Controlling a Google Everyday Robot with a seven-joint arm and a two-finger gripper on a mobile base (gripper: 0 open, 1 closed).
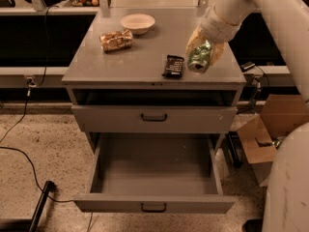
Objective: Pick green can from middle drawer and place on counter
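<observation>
The green can [200, 57] is held in my gripper [203, 50], tilted, just over the right front part of the grey counter [140, 57]. The gripper's yellowish fingers [194, 38] are shut around the can. The arm comes in from the upper right. The middle drawer [153, 178] is pulled wide open below and shows nothing inside. The drawer above it [153, 118] is shut.
A dark candy-bar wrapper [173, 65] lies just left of the can. A snack bag [116, 40] and a white bowl [137, 22] sit further back on the counter. An open cardboard box [263, 139] stands on the floor at the right. Cables run on the floor at the left.
</observation>
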